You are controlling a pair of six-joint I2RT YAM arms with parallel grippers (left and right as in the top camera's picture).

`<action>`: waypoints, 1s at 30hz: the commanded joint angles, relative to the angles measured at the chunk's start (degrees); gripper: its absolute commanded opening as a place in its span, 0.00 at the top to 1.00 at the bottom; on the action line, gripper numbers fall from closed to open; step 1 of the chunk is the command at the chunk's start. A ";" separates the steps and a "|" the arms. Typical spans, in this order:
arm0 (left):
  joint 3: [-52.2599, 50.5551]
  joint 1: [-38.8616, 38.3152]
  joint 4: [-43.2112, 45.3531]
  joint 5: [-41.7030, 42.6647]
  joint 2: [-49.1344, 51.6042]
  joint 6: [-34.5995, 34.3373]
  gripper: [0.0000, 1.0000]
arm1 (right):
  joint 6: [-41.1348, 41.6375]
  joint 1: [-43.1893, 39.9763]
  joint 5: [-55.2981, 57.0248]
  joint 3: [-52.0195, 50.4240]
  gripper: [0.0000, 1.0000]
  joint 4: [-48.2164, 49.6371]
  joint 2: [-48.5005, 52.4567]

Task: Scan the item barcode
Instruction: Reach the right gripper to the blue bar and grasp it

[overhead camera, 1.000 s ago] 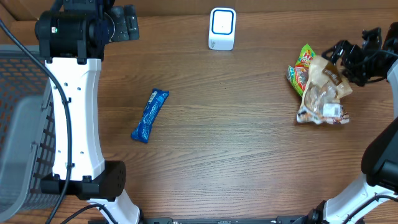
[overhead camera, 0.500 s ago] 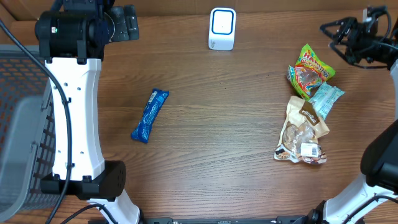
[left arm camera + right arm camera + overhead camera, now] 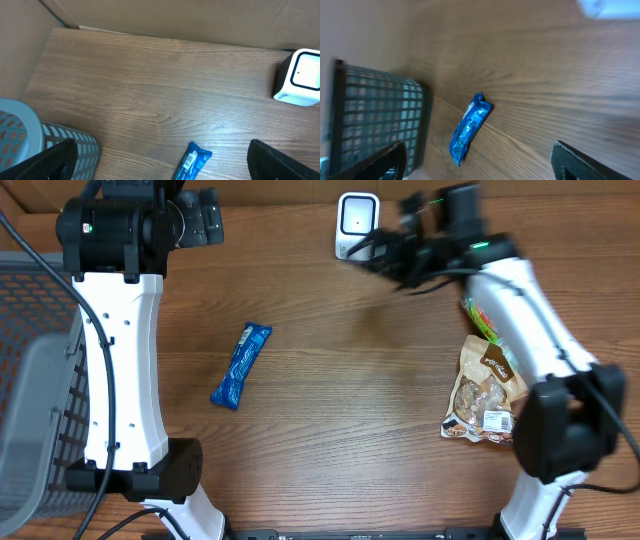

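**Desk:** How far along was the scan?

**Field:** Hardly begun, by the look of it; the blue snack bar (image 3: 241, 366) lay flat on the wooden table (image 3: 330, 430), over on the left half, in nobody's grip; nothing was held up to the white scanner (image 3: 357, 225), which stood at the far edge; the pick-up, the showing of the barcode and the putting down all appeared left to do.

**Desk:** Was the bar certainly the item?

**Field:** That was a judgement; it sat in view of both wrist cameras; a brown snack bag (image 3: 485, 390) and a green packet (image 3: 478, 308) lay on the right side, the packet partly hidden under the right arm, the bag just moved by the right gripper.

**Desk:** And the grippers?

**Field:** The right gripper (image 3: 392, 255) hung, blurred, just beside the scanner and well apart from the bar; its own camera showed its fingers (image 3: 375, 165) spread wide with nothing between them, the bar on the table beyond, near the wire basket (image 3: 375, 115). The left gripper (image 3: 160, 162) was raised near the far left corner, equally wide and empty; the bar showed low in its view, between the two fingers but well below them; a pale patch on the wrapper may have been the barcode, though it was too small to tell.
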 commanded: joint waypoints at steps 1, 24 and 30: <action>0.07 -0.11 0.17 -0.55 0.20 -0.37 0.00 | 7.93 6.84 13.29 1.33 0.11 2.67 4.63; 0.07 -0.11 0.17 -0.55 0.20 -0.37 0.00 | 7.82 29.38 36.87 1.27 0.30 22.77 20.39; 0.07 -0.11 0.17 -0.55 0.20 -0.37 0.00 | 7.85 29.22 36.89 1.27 0.43 16.70 21.22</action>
